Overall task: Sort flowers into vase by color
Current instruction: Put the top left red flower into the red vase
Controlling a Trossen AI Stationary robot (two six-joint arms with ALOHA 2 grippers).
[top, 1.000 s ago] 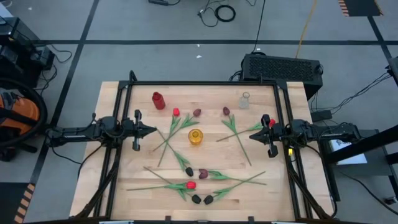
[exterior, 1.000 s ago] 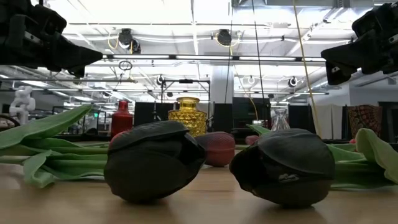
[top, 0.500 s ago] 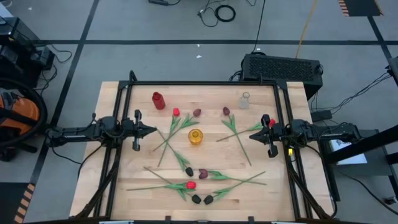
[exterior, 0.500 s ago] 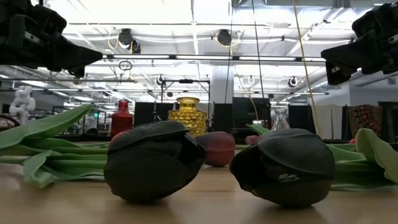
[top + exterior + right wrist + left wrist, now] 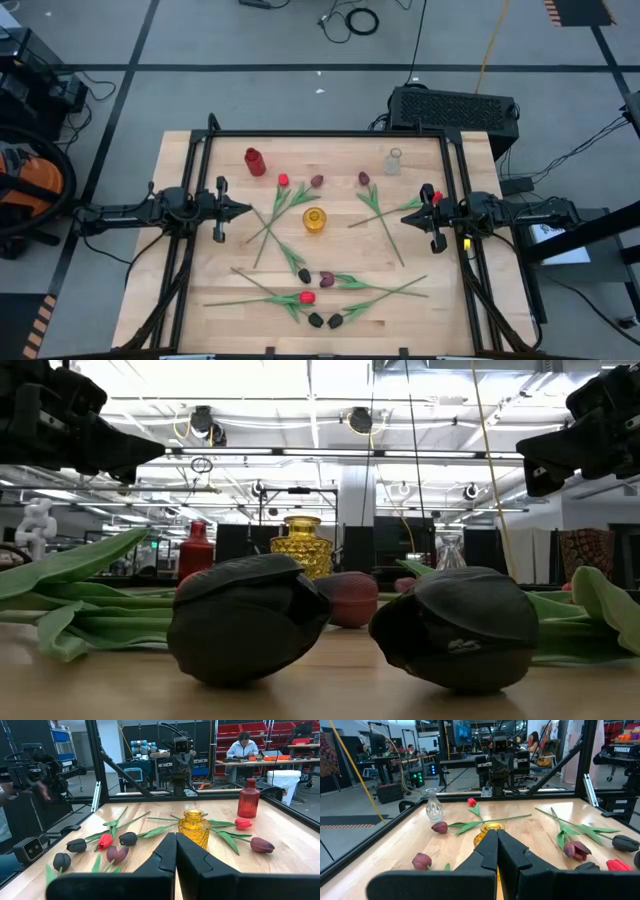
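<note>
Several artificial tulips lie flat on the wooden table (image 5: 200, 300), with red, maroon and black heads on green stems. A red head (image 5: 283, 181) and a maroon head (image 5: 316, 181) lie toward the far side. A red head (image 5: 307, 297) and black heads (image 5: 316, 320) lie near the near edge. Another red head (image 5: 437, 197) lies beside the right arm. Three vases stand upright: red (image 5: 254, 161), yellow (image 5: 314, 220) and clear (image 5: 393, 161). My left gripper (image 5: 247, 209) hovers shut, left of the yellow vase. My right gripper (image 5: 408, 212) hovers shut on the vase's right.
A black frame rail (image 5: 320, 133) runs around the table. Two black tulip heads (image 5: 245, 615) (image 5: 460, 625) lie close to the near edge. Bare wood shows near the left and right sides. A person (image 5: 245, 745) sits at a bench beyond the table.
</note>
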